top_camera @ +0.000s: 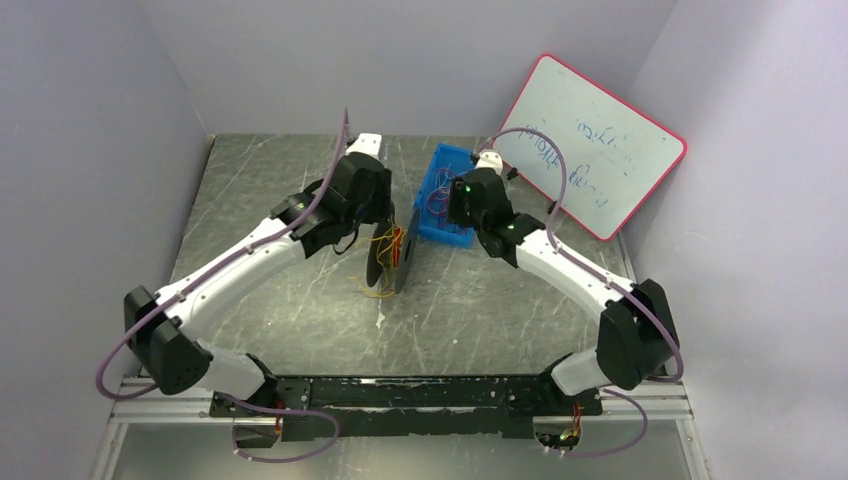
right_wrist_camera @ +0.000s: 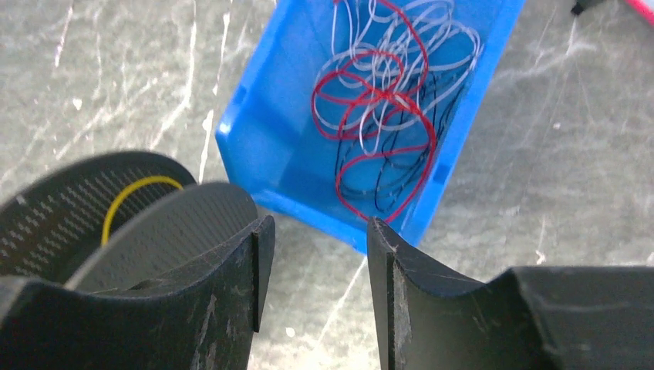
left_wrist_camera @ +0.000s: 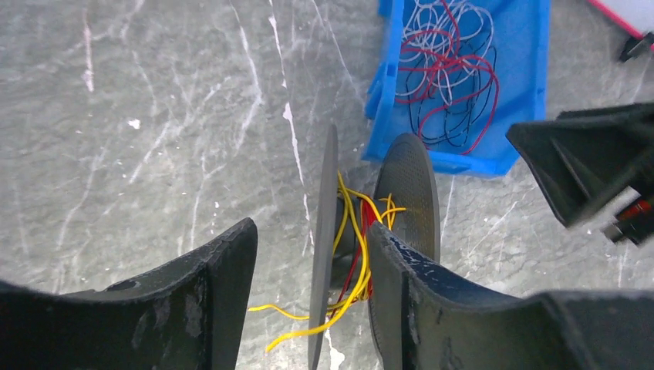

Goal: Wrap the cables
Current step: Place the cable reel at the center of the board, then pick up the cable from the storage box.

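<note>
**Left wrist view: spool partly wound, both grippers unloaded**

Left wrist view: the left gripper (left_wrist_camera: 311, 239) is seen with its 2 fingers (left_wrist_camera: 208, 301) apart and nothing clamped. 1 disc of the spool (left_wrist_camera: 409, 193) stands in the gap between them, and the other is partly hidden behind the right-hand finger. Yellow and red cables (left_wrist_camera: 347, 231) are wound round the core between the 2 discs. Loose yellow ends trail onto the table (left_wrist_camera: 154, 116) below the fingertips. Whether either finger touches a disc cannot be told.

The right gripper (right_wrist_camera: 320, 227) is likewise held apart, with nothing between its fingers. Just ahead of its fingertips lies the bin (right_wrist_camera: 254, 146), in which more cables are heaped. The spool sits beside its left finger.

The winding is judged to be partway done, since some cables are on the spool and more are left in the bin. The next move is judged to call for 1 strand to be pinched out of the tangle with a narrow grip, as the wires are thin and looped through each other.

Counted: 1 spool with 2 discs, 1 bin, 2 grippers. The strands cannot be counted. 2 colours are seen on the spool and 3 (red, white, black) in the bin.
</note>
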Robot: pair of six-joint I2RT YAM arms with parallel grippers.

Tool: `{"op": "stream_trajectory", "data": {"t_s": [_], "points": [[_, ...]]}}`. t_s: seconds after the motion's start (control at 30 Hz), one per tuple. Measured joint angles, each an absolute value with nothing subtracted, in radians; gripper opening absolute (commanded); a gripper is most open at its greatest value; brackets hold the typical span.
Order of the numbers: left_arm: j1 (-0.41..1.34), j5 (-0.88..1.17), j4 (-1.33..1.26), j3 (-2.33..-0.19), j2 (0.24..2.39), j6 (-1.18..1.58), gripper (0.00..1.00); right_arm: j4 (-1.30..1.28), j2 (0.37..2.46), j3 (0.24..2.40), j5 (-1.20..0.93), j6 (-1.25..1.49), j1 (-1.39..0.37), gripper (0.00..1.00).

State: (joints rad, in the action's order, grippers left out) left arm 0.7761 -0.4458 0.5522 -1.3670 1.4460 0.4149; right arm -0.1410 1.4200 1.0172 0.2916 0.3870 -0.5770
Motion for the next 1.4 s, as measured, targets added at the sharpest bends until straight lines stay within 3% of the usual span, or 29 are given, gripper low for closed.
{"op": "stream_trajectory", "data": {"t_s": [0.37, 0.77, 1.4], "points": [[0.776, -0.530, 0.656, -1.397, 1.211, 0.325, 0.66, -0.193, 1.590, 1.270, 0.304, 0.333, -0.522, 0.51], [0.777, -0.598, 0.594, -1.149, 0.934, 0.253, 0.66, -0.313, 1.831, 1.507, 0.322, 0.238, -0.441, 0.48], [0.774, -0.526, 0.526, -0.995, 0.829, 0.257, 0.67, -0.327, 2.097, 1.684, 0.368, 0.631, -0.416, 0.43]]}}
